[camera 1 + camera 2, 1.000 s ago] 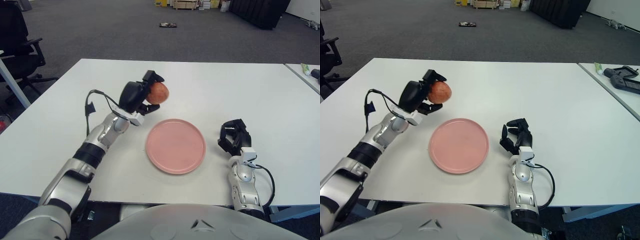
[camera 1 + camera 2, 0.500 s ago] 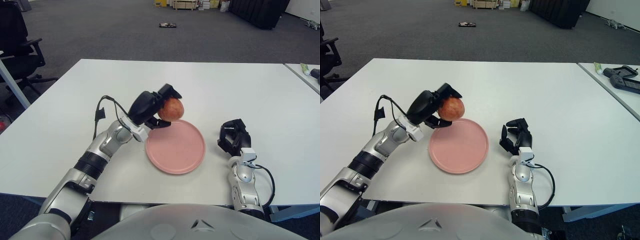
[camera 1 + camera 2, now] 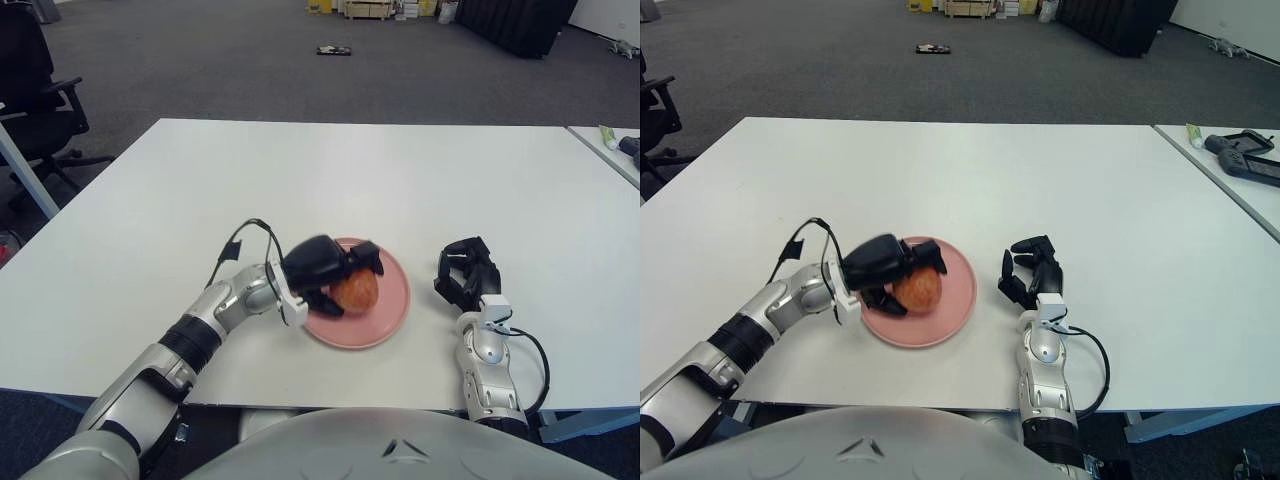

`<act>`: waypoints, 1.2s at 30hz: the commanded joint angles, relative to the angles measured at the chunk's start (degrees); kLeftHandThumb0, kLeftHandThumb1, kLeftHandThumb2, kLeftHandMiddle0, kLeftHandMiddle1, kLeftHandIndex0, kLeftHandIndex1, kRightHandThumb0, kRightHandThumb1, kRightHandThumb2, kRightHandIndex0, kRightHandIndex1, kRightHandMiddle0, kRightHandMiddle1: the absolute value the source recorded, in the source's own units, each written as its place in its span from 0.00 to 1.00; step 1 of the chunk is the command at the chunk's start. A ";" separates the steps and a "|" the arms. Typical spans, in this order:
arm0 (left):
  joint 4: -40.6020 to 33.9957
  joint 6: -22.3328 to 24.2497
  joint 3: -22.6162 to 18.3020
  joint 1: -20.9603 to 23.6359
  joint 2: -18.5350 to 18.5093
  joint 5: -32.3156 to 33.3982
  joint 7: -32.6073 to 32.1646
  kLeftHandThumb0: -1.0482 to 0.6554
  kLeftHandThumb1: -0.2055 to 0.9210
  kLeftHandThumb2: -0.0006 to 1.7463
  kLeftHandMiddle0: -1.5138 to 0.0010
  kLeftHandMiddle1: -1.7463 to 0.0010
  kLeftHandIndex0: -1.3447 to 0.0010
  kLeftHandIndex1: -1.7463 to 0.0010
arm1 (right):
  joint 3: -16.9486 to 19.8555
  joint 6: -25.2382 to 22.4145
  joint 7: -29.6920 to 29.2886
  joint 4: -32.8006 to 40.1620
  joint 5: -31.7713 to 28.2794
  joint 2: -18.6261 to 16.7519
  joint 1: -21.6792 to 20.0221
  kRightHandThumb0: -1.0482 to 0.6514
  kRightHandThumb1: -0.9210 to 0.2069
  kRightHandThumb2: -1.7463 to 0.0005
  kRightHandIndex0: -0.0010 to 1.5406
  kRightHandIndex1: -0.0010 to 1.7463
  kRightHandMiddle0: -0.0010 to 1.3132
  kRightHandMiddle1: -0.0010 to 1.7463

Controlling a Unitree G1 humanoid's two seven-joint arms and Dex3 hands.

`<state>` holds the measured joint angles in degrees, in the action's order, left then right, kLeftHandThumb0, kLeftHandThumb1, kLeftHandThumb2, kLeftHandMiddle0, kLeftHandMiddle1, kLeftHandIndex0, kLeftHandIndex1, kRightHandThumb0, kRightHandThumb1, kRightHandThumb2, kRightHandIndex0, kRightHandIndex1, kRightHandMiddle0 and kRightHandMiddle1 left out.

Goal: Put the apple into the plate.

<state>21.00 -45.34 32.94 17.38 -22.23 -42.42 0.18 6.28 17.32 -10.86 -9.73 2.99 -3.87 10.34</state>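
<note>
Landmark: pink plate [image 3: 385, 312] on the white table [image 3: 150, 220], near its front edge.
Change, 1.0 s ago to now: the left hand [image 3: 325, 272] carried the apple [image 3: 355, 290] from up in the air beyond the plate's far-left rim down onto the plate. Half a second ago it hung over the far-left rim.
Apple: at about the plate's middle, low against the surface; contact with the plate is likely, not certain.
Left hand: fingers wrapped around the apple, one above, one below; hand crosses the plate's left rim.
Right hand [image 3: 1032, 275]: just right of the plate, fingers loosely curled, holding nothing, unchanged.
Both eye views: dark device [image 3: 1245, 155] and tube [image 3: 1197, 136] on the neighbouring table, far right of the plate.
Both eye views: office chair [image 3: 35, 85], far left beyond the plate.
</note>
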 commanded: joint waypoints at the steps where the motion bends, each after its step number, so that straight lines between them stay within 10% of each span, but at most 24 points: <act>1: 1.75 -0.64 1.29 4.38 -1.14 -4.48 -0.06 0.34 0.45 0.76 0.19 0.00 0.54 0.00 | 0.07 -1.66 0.08 -1.03 -0.44 -0.03 0.24 0.38 0.27 0.46 0.31 0.99 0.29 1.00; 27: 11.83 0.26 9.31 6.25 -0.41 -14.16 -11.94 0.35 0.51 0.72 0.22 0.00 0.58 0.00 | -0.16 -2.10 -0.18 -0.05 -0.22 -0.43 0.59 0.39 0.26 0.47 0.29 0.99 0.28 1.00; 36: 15.15 -4.83 10.10 9.10 0.68 -7.23 -5.71 0.34 0.77 0.51 0.69 0.04 0.78 0.02 | -0.17 -2.36 -0.35 0.21 -0.19 -0.74 0.59 0.39 0.25 0.48 0.30 0.98 0.28 1.00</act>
<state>33.15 -48.74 40.56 26.88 -20.97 -49.37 -11.04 6.19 16.32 -11.02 -9.01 3.14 -4.31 10.55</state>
